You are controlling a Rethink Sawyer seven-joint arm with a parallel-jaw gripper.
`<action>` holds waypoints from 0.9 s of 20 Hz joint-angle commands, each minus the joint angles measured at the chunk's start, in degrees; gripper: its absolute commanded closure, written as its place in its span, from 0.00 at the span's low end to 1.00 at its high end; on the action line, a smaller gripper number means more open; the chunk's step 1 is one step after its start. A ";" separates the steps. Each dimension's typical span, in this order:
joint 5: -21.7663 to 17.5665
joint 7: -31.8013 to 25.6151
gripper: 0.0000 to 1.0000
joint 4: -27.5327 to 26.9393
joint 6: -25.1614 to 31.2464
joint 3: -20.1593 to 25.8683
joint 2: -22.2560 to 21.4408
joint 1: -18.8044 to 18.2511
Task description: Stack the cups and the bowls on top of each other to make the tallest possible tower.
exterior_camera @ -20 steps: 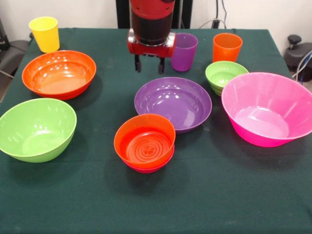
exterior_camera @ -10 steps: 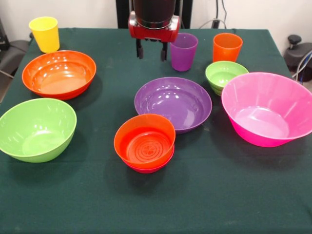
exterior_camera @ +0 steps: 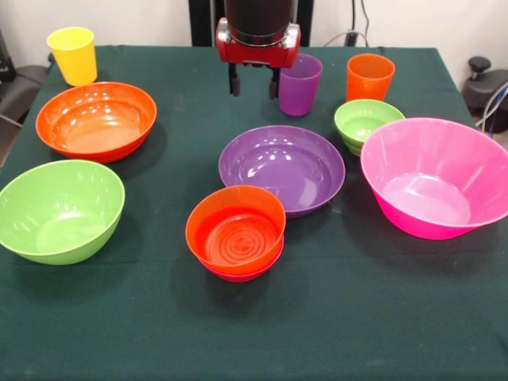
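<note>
End effector (exterior_camera: pixel 254 83): hangs above the far part of the worktop (exterior_camera: pixel 333 317), fingers spread w/ a clear gap, nothing btwn them.
Tower (exterior_camera: pixel 236 232): small orange bowl nested in small red-magenta bowl; well in front of end effector, toward camera. Only two pieces high, so most of the job looks undone.
Risk 1: purple cup (exterior_camera: pixel 299 84) stands just beside end effector, on its side toward the pic's right. A sideways shift or a descent off-line could clip the rim and tip it; light and tall, prob rolls.
Risk 2: purple bowl (exterior_camera: pixel 282 169) lies directly in front of and below end effector. Shallow sloped wall, glossy; a pinch on the rim could slip and skid it into the tower.
Risk 3: anything carried to the tower passes over the purple bowl; too low = a knock.
Other items: orange cup (exterior_camera: pixel 370 77) beyond the purple cup, same side; small green bowl (exterior_camera: pixel 368 124) just in front of it, touching or nearly touching the pink bowl (exterior_camera: pixel 437 177), can't tell which.
Opposite side: yellow cup (exterior_camera: pixel 73 55) well apart at the corner; large orange bowl (exterior_camera: pixel 96 121) and lime bowl (exterior_camera: pixel 59 209) in front of it.
In the way: nothing directly under the fingers but cloth; crowding is on the purple-cup side.
</note>
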 commanded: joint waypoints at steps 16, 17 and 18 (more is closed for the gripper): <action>-1.75 -6.69 0.00 3.45 3.92 4.07 1.39 -2.62; -1.82 -6.72 0.00 3.15 4.07 4.10 1.53 -2.60; -1.89 -6.75 0.00 3.04 4.20 4.10 1.47 -2.59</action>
